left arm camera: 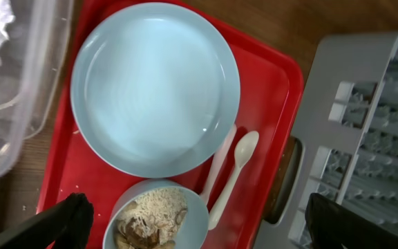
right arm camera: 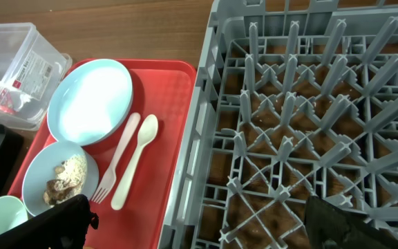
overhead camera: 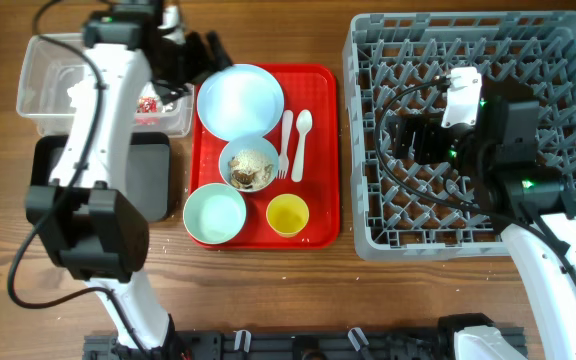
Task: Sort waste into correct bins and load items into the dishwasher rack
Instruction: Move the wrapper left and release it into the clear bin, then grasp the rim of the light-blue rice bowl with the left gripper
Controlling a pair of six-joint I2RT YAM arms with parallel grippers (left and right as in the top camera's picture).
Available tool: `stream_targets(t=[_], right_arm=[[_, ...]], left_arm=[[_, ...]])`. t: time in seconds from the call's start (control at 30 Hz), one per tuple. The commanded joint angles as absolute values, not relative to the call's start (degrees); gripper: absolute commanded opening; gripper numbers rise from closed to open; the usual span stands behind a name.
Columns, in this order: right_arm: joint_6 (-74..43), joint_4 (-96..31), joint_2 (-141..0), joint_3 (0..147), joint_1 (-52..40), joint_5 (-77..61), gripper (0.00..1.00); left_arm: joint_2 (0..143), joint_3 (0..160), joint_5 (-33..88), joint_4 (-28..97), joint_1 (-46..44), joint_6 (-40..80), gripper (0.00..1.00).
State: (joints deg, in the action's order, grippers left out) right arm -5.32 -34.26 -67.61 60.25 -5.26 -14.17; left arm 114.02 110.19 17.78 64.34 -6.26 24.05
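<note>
Overhead — left claw [left arm camera: 199, 211] wide by plate [overhead camera: 239, 101]; right claw [right arm camera: 206, 223] wide above rack [overhead camera: 558, 60], red tray [overhead camera: 320, 150] between.

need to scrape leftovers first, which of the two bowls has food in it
The pale blue bowl, holding brown scraps and crumbs; the mint-green bowl beside it is empty.

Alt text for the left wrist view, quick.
A bare pale blue plate sits on a red tray, a small bowl of food scraps below it, a white fork and spoon at its right. A clear tub edges in at left, the grey rack at right.
</note>
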Motion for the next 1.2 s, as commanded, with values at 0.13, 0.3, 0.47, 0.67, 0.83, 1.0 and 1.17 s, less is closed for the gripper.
stream_targets(t=[0.13, 0.3, 0.47, 0.67, 0.83, 1.0, 1.17], right_arm=[[-6.22, -34.17, -68.05, 61.39, -5.30, -15.20, 1.00], [-6.20, -35.66, -68.05, 61.39, -5.30, -15.18, 1.00], [-6.20, -35.64, -68.05, 61.39, -5.30, -15.18, 1.00], [-6.17, -35.62, -68.05, 61.39, -5.30, -15.18, 1.00], [-6.20, -35.62, -68.05, 61.39, -5.30, -15.18, 1.00], [-6.20, -35.66, -68.05, 61.39, -5.30, -15.16, 1.00], [-6.17, -35.48, -68.05, 61.39, -5.30, -15.16, 1.00]], left_arm=[[113.36, 110.15, 7.09, 66.57, -19.20, 22.94, 0.99], [113.38, 101.67, 4.99, 61.28, -23.03, 24.69, 0.91], [113.38, 92.42, 5.04, 56.36, -24.64, 24.71, 0.74], [113.40, 82.81, 4.16, 50.26, -28.58, 22.87, 0.62], [113.40, 80.55, 2.85, 49.39, -28.67, 22.76, 0.28], [113.49, 79.20, 2.90, 46.78, -28.77, 22.70, 0.21], [113.43, 78.72, 3.60, 45.82, -28.75, 22.72, 0.04]])
